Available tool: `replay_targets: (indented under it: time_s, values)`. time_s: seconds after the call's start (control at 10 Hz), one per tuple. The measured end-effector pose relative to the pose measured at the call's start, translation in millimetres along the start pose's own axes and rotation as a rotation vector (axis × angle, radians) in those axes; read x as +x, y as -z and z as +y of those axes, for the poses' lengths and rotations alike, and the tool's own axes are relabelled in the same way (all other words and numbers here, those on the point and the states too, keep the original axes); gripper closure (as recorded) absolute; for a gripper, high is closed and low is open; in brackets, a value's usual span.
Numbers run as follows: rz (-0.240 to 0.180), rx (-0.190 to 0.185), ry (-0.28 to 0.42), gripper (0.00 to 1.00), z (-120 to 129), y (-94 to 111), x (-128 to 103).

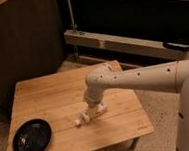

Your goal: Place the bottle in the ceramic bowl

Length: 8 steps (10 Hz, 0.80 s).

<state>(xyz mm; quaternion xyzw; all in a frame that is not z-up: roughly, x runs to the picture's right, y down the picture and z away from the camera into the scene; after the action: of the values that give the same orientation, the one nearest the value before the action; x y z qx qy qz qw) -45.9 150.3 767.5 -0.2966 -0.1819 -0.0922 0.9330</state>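
The ceramic bowl (32, 138) sits at the lower left of the frame, near the front left corner of the wooden worktop (44, 95), upright with nothing in it. Well apart from it, toward the lower middle of the frame, the bottle (83, 119) lies on its side on the boards, what looks like its cap end pointing down-left toward the bowl. The claw (95, 110) is low over the bottle's other end, at or touching it. Whether it is spread, closed or already gripping cannot be told from here. The pale arm (138, 78) reaches in from the right edge and bends down toward that spot.

The bottle looks light and fairly stiff, thin plastic that may give a little under a hard squeeze. Its round, smooth side will likely roll or skid on the wood if nudged off-centre. The best hold is probably across the middle of the body, square to its length, not at the narrow cap. The bowl looks hard and glossy — a light bottle could bounce or slide inside, so a low release seems wise.
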Motion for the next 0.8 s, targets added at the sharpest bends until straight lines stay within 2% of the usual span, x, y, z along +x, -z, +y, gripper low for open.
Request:
replay_targets:
  time_s: [0.5, 0.8]
  values:
    - [0.015, -0.005, 0.031, 0.35, 11.1, -26.6, -1.3]
    - [0.022, -0.025, 0.044, 0.35, 10.7, -44.4, 3.4]
